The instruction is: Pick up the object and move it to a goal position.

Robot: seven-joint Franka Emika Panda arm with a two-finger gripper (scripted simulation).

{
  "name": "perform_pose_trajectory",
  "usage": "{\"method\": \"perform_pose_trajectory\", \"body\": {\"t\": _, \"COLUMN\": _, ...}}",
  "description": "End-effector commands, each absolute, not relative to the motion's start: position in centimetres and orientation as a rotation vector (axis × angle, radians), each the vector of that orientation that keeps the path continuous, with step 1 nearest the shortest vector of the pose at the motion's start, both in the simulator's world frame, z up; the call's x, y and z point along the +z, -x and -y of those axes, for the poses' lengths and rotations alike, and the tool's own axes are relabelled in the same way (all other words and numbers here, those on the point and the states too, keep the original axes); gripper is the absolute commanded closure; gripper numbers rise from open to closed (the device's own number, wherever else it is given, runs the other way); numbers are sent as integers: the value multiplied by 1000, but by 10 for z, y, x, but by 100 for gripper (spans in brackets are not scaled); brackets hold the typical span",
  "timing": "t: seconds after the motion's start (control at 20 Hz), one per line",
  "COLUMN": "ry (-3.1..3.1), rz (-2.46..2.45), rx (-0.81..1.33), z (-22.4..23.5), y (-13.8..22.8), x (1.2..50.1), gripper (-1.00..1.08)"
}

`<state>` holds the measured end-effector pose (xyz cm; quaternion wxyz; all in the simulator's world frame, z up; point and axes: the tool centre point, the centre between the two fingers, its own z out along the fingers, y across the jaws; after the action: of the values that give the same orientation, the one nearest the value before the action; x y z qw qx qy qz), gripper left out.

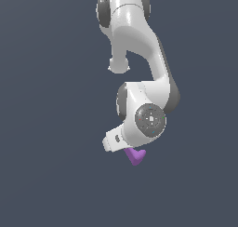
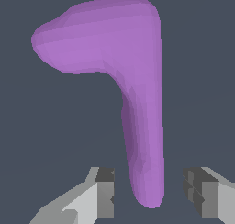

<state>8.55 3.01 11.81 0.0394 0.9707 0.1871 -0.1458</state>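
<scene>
The object (image 2: pixel 133 81), a smooth purple piece with one long arm and one short stubby arm, lies on the dark bench (image 1: pixel 46 175) directly under the white gripper (image 2: pixel 149 193). In the wrist view the end of its long arm reaches into the gap between the two fingers (image 2: pixel 98 195), which stand wide apart with clear space on both sides of the purple arm, so they hold nothing at this moment. In the exterior view only a small purple corner (image 1: pixel 135 156) of the piece shows below the wrist of the arm (image 1: pixel 139 82). I judge that the grasp is not yet made. The risk is that the fingers would close only on the rounded tip of the long arm; the surface looks smooth and tapered, so the piece could slip out or turn when it is lifted. The heavier bent end is far from the fingers and may pull it down. If the gripper goes down not centred, one finger could push the piece aside. The fingertips are in sight near the lower edge of the wrist view, but I cannot tell their height above the bench. No goal marker is visible in either view.
</scene>
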Motion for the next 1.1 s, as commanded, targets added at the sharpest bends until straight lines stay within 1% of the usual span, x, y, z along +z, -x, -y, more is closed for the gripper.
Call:
{"method": "perform_pose_trajectory", "body": {"t": 0.0, "ry": -2975, "rz": -574, "rx": -449, "z": -29, "y": -83, "x": 112, "gripper": -20}}
{"method": "perform_pose_trajectory", "body": {"t": 0.4, "ry": -2974, "rz": -576, "rx": -450, "z": -27, "y": -78, "x": 94, "gripper": -20}}
{"method": "perform_pose_trajectory", "body": {"t": 0.45, "ry": -2974, "rz": -576, "rx": -450, "z": -27, "y": -78, "x": 94, "gripper": 108}}
{"method": "perform_pose_trajectory", "body": {"t": 1.05, "ry": -2975, "rz": -576, "rx": -449, "z": -26, "y": -78, "x": 94, "gripper": 108}}
